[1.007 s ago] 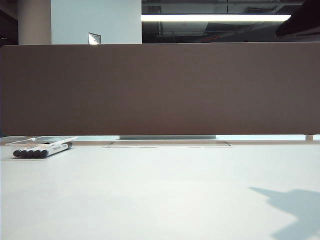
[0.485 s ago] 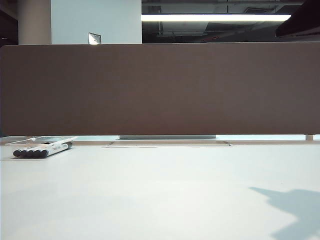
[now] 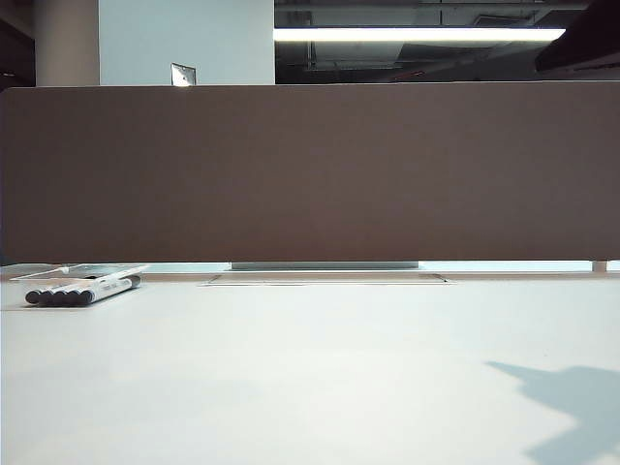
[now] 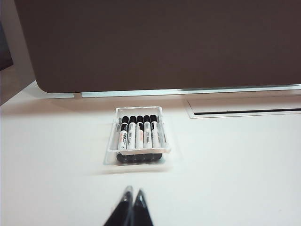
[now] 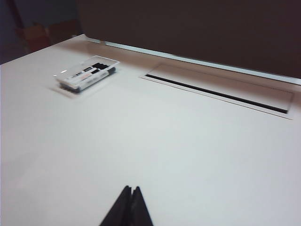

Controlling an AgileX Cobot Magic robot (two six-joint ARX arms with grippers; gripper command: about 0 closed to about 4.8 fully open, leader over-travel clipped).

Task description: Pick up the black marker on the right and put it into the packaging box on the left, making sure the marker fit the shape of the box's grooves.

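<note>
Left wrist view, packaging box holding five markers, both end effectors pinched closed, empty.

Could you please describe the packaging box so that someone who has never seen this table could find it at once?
Start at the brown partition along the table's far edge; in the exterior view, look to its left end. On the white table there sits the packaging box, a shallow clear plastic tray holding a row of black-capped markers. The flat grey plate nearby holds nothing.
</note>
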